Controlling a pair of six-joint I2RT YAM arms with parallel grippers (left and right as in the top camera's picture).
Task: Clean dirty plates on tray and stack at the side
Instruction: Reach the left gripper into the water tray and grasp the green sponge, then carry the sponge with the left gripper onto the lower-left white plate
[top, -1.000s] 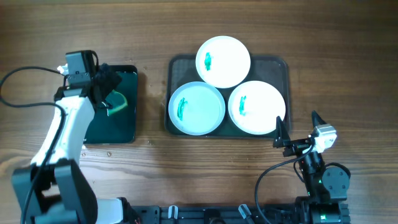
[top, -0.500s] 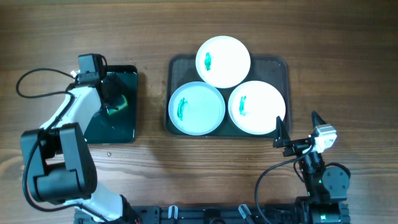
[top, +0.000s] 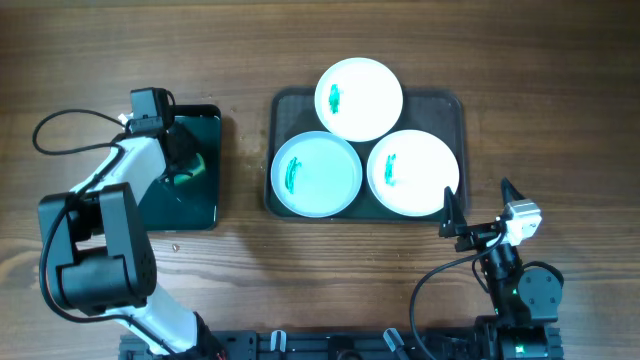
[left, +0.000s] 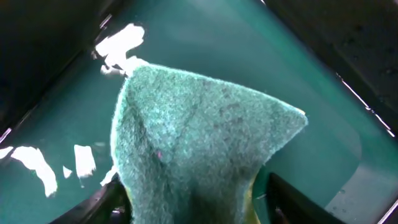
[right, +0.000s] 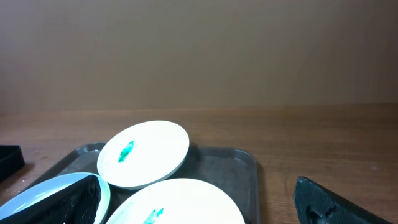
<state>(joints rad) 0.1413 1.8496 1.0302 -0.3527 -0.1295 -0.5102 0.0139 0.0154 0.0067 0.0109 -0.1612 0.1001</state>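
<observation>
Three white plates lie on the dark tray (top: 455, 105): a far one (top: 359, 98), a faintly bluish one at front left (top: 316, 174) and one at front right (top: 413, 172). Each has a green smear in the middle. My left gripper (top: 182, 160) is over the small black tray (top: 190, 205), shut on the green sponge (top: 190, 168). In the left wrist view the sponge (left: 186, 143) is bent up between the fingers (left: 193, 208). My right gripper (top: 476, 195) is open and empty in front of the tray's right corner. Its view shows the far plate (right: 143, 152) and front right plate (right: 186, 199) between the fingers (right: 208, 208).
The small black tray's wet surface (left: 298, 81) surrounds the sponge. Bare wooden table (top: 240, 270) runs along the front and between the two trays. A black cable (top: 60, 125) loops left of the left arm.
The left wrist has shifted a little right over the small black tray and its fingers have closed in on the sponge. The plates and the right arm have not moved.
</observation>
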